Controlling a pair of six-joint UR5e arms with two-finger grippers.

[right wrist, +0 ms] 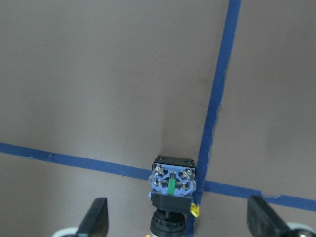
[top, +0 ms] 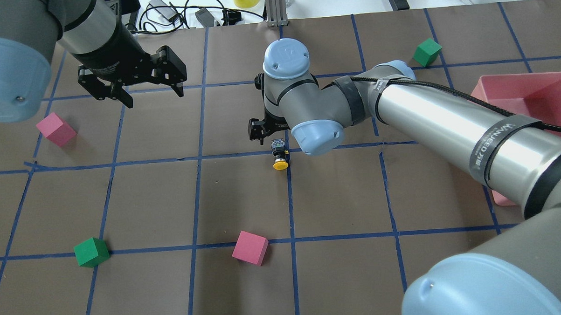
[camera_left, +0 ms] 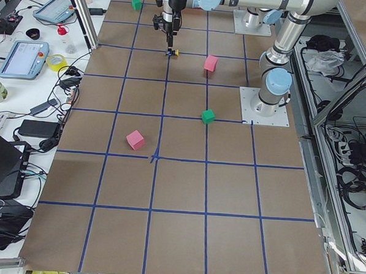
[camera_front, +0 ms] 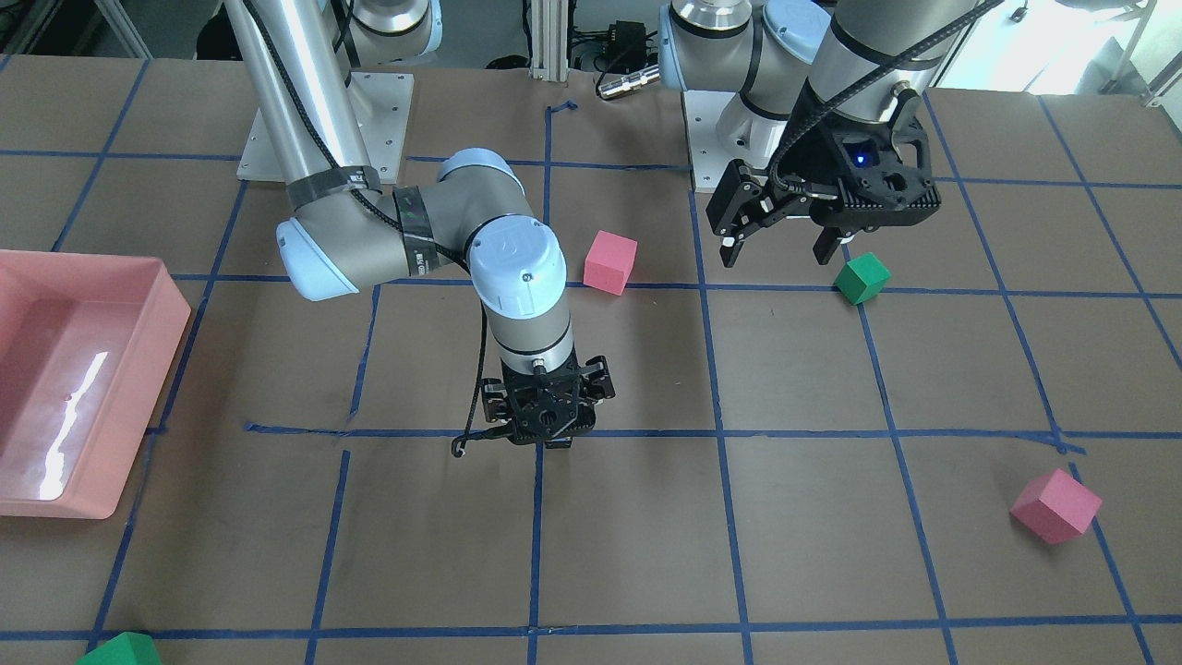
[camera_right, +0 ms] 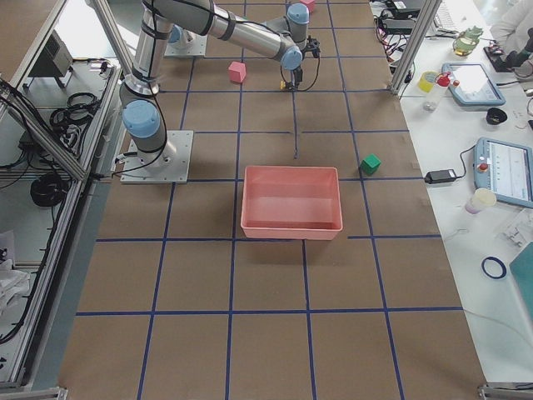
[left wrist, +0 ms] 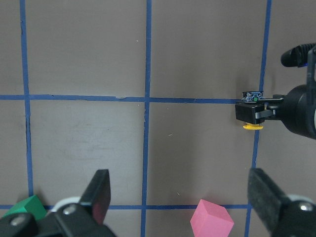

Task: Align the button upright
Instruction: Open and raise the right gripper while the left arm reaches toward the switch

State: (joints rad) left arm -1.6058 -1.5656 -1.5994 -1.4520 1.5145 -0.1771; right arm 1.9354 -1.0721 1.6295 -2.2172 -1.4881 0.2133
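The button [top: 279,157] lies on its side on the brown table at a blue tape crossing, its yellow cap towards the robot. In the right wrist view its blue-and-black base block [right wrist: 171,181] faces the camera. My right gripper [right wrist: 177,205] is open and hangs right over the button, with one finger [right wrist: 97,217] wide on each side of it, not touching. In the front view the right gripper [camera_front: 545,432] hides the button. My left gripper [top: 154,96] is open and empty, raised over the table's far left; its wrist view shows the button [left wrist: 253,111] at the right.
A pink tray [top: 516,91] stands at the right. Pink cubes [top: 55,129] [top: 250,247] and green cubes [top: 91,251] [top: 427,51] lie scattered around. The nearest cube is the pink one in front of the button. Cables and tools lie beyond the far edge.
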